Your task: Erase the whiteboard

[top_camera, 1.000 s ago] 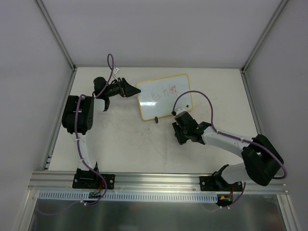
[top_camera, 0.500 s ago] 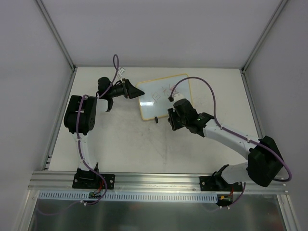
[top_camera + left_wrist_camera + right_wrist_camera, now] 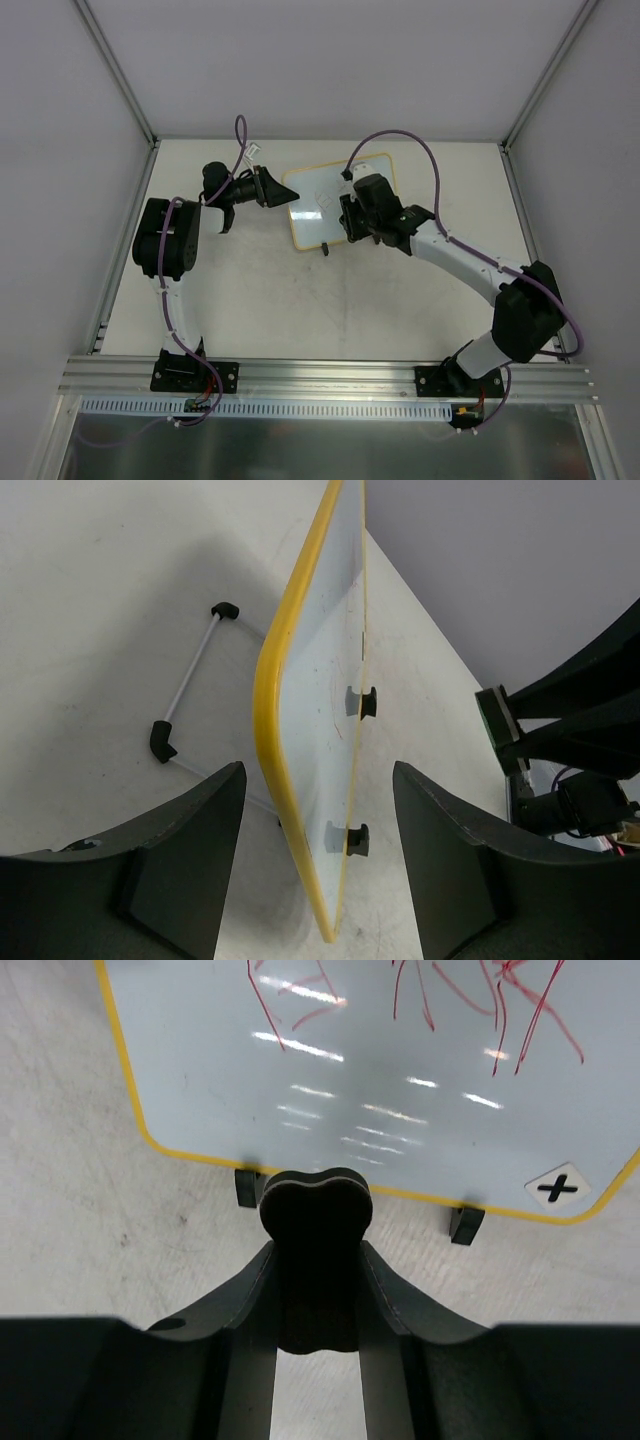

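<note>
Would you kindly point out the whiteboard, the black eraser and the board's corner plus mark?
whiteboard (image 3: 350,1070): right wrist view, bare white writing surface.
eraser (image 3: 315,1250): right wrist view, middle of its black body, between the jaws.
plus mark (image 3: 557,1187): right wrist view, centre of the black cross.

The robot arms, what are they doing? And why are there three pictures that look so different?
These are two robot arms bolted to a table. One picture comes from a camera up high, looking down on both arms. The other two come from little cameras on each arm's wrist, so you see its own fingers up close. On the table is a small whiteboard with a yellow rim and red scribbles. The right fingers pinch a black eraser near the board's edge. The left fingers are open, one on each side of the board's rim.
</note>
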You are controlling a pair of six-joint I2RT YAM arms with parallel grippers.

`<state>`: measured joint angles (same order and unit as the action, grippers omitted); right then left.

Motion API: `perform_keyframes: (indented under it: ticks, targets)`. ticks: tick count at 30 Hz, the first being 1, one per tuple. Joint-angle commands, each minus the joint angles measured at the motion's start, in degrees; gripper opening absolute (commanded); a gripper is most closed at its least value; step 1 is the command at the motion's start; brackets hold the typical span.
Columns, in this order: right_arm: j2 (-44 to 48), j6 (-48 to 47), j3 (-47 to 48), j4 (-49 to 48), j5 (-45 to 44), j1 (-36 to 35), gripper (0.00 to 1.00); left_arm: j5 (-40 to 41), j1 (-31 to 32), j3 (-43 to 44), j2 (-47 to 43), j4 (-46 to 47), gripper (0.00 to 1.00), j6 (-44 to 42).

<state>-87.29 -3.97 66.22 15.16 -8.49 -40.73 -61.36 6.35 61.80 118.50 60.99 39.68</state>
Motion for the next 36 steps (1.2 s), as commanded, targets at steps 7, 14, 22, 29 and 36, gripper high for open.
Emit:
perform_keyframes:
  ticks: [7, 14, 22, 29, 36]
  targets:
    - [-5.87, -3.33, 12.7, -0.3, 2.34, 2.15, 0.24, -2.27, 0.68, -0.54, 0.15, 4.48, 0.58, -0.92]
    - [-8.07, -4.73, 15.96, -0.39, 2.16, 2.76, 0.23, -2.79, 0.68, 0.6, 1.73, 5.28, 0.51, -1.1]
    - [-7.72, -5.17, 14.82, -0.48, 1.81, 2.94, 0.23, -4.2, 0.86, 3.58, 4.02, 7.91, 0.64, 0.66]
    - [-7.2, -5.26, 14.12, -0.48, 1.81, 3.2, 0.23, -5.52, 1.03, 7.01, 5.16, 8.09, 0.71, 0.57]
    - [-6.32, -5.61, 12.36, -1.44, 2.25, 3.64, 0.23, -7.28, 1.47, 8.25, 7.18, 10.72, 0.73, -0.92]
